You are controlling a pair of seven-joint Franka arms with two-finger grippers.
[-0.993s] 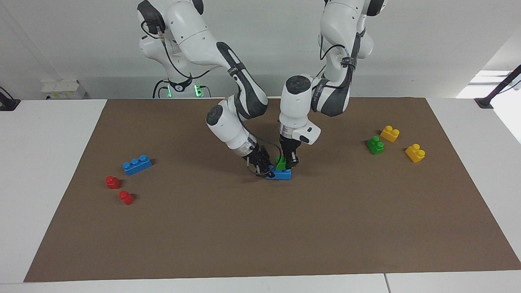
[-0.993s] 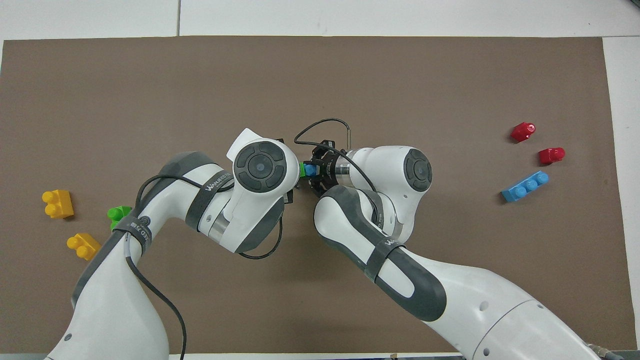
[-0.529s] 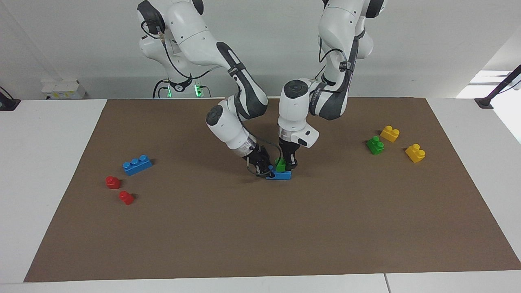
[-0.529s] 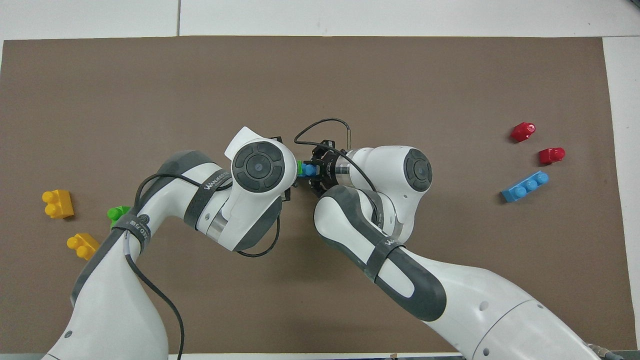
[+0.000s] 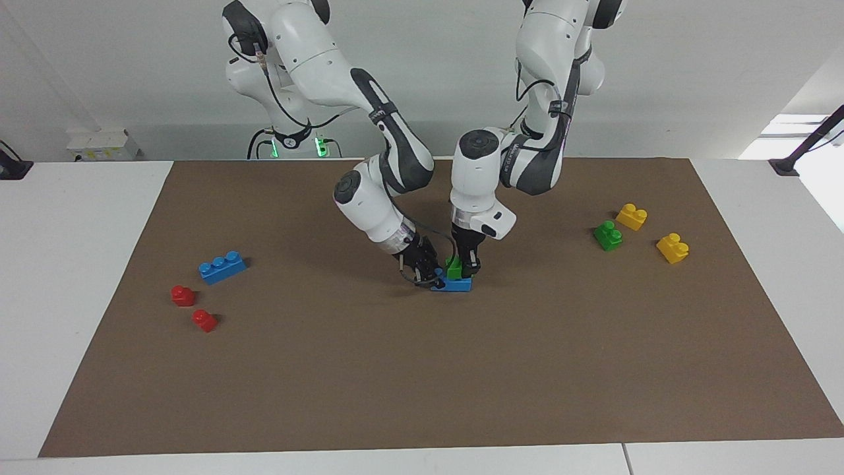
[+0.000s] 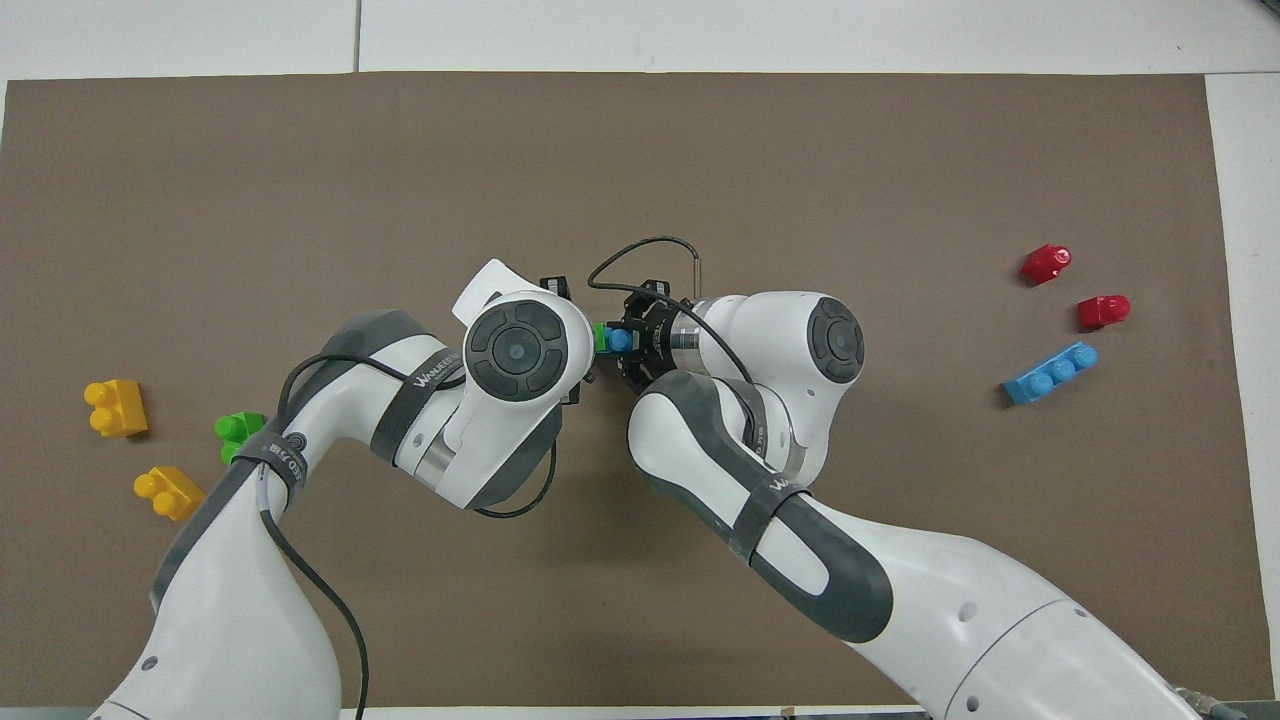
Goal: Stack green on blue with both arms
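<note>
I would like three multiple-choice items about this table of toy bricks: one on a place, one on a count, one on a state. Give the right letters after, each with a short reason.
1. Where does the green brick at the middle of the mat sit?
A. on the blue brick
B. beside the red bricks
C. on a yellow brick

2. How many yellow bricks lie on the mat?
A. one
B. two
C. four

3. In what state is the left pincer?
A. wide open above the mat
B. shut on a red brick
C. shut on the green brick

Key:
1 A: the green one rests on top of the blue brick, whose end the right pincer grips.
2 B: one yellow brick and another lie toward the left arm's end.
3 C: its fingertips clamp that green brick.
</note>
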